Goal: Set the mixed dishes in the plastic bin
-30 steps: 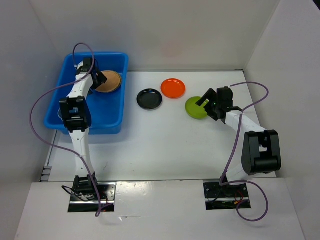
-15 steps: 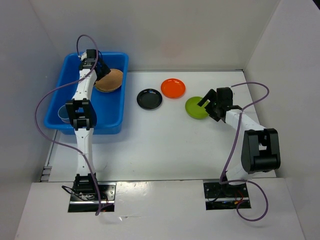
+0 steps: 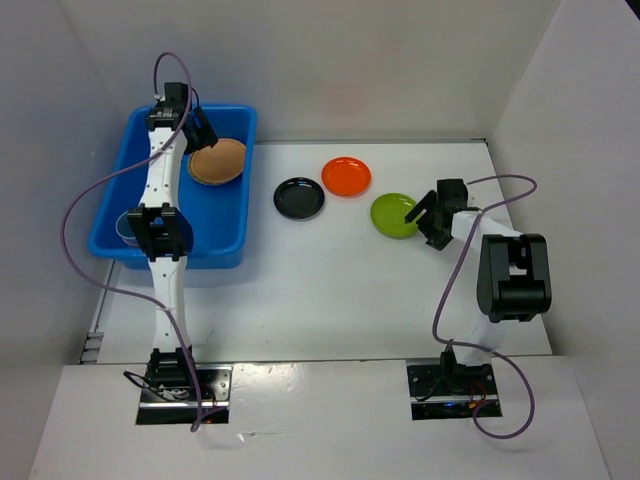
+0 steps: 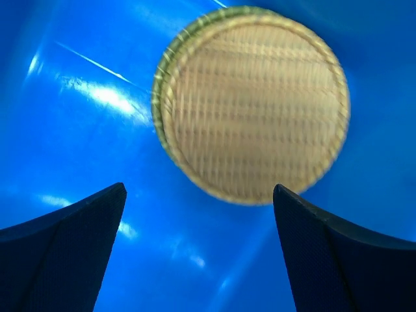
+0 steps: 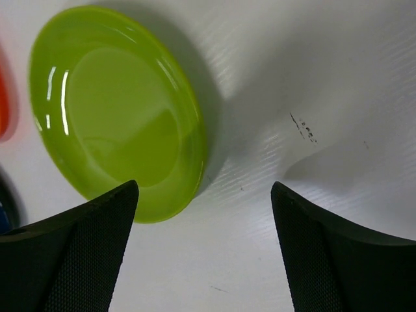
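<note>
The blue plastic bin (image 3: 215,215) stands at the far left. A tan woven-look plate (image 3: 218,161) lies in its far right corner, and a blue cup (image 3: 127,226) sits by its near left wall, partly hidden by the arm. My left gripper (image 3: 193,128) is open and empty above the bin's far end. In the left wrist view the tan plate (image 4: 250,101) lies beyond that gripper (image 4: 198,190). The black plate (image 3: 299,197), orange plate (image 3: 346,176) and lime green plate (image 3: 393,215) lie on the table. My right gripper (image 3: 424,221) is open, low at the green plate's (image 5: 117,110) right edge. No pink cup shows.
White walls close the table on the left, back and right. The left arm (image 3: 160,225) reaches across the bin's near wall. The bin's blue floor (image 4: 78,130) fills the left wrist view. A sliver of the orange plate (image 5: 3,97) shows in the right wrist view.
My left gripper has risen almost straight up, away from the tan plate; the plate stays in the bin. My right gripper has dropped lower beside the green plate.
</note>
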Tool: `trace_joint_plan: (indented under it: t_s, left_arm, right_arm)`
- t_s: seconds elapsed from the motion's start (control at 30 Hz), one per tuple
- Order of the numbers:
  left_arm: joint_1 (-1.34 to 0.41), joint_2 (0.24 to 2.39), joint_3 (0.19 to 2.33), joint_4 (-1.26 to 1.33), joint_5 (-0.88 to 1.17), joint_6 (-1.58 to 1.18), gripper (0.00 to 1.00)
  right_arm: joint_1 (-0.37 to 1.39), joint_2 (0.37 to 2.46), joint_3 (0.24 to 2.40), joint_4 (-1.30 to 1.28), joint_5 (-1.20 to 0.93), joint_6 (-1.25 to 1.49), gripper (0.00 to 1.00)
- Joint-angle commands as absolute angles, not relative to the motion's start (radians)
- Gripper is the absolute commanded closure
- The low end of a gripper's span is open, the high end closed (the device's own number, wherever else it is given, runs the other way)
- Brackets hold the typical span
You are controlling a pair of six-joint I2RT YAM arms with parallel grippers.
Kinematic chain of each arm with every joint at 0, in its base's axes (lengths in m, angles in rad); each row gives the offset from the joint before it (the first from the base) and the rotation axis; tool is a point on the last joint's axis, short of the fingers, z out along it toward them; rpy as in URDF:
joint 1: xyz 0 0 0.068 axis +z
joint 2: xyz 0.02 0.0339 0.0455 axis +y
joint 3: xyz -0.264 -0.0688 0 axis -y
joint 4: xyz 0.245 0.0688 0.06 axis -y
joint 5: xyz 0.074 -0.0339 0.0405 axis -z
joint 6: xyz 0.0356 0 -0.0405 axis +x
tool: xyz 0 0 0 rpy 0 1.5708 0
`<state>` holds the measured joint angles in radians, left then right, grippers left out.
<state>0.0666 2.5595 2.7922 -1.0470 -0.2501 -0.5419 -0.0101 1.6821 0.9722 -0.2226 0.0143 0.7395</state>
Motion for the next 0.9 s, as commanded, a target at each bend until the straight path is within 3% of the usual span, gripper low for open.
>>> trace_joint_plan:
  t_s: [0.0,0.17,0.43,0.47,0.53,0.57,0.67,0.8,0.87]
  left_arm:
    - [0.048,2.427,2.844,-1.101,-0.200,-0.440,0.00]
    - [0.048,2.353,2.962,-1.178,-0.153,-0.384,0.00]
    - [0.048,2.143,2.782,-1.155,0.118,-0.273,0.00]
    - [0.048,2.123,2.761,-1.155,0.199,-0.264,0.00]
    - [0.048,2.059,2.723,-1.143,0.247,-0.241,0.00]
    - [0.048,2.018,2.689,-1.134,0.277,-0.241,0.00]
    - [0.057,1.932,2.634,-1.120,0.375,-0.218,0.00]
    - [0.067,1.826,2.554,-1.060,0.566,-0.204,0.00]
    - [0.077,1.722,2.380,-0.913,0.781,-0.227,0.00]
  right_arm:
    - [-0.009,1.726,1.019,-0.206,-0.004,0.726,0.15]
    - [-0.009,1.773,1.040,-0.184,-0.017,0.726,0.32]
    - [-0.009,1.833,1.060,-0.164,-0.046,0.716,0.51]
    - [-0.009,1.844,1.069,-0.164,-0.046,0.716,0.61]
    - [-0.009,1.844,1.069,-0.155,-0.055,0.716,0.70]
    - [-0.009,1.856,1.069,-0.155,-0.055,0.716,0.81]
    - [-0.009,1.865,1.080,-0.155,-0.064,0.716,0.99]
    - [-0.009,1.844,1.080,-0.155,-0.064,0.707,1.00]
    - [-0.009,1.791,1.080,-0.155,-0.064,0.696,1.00]
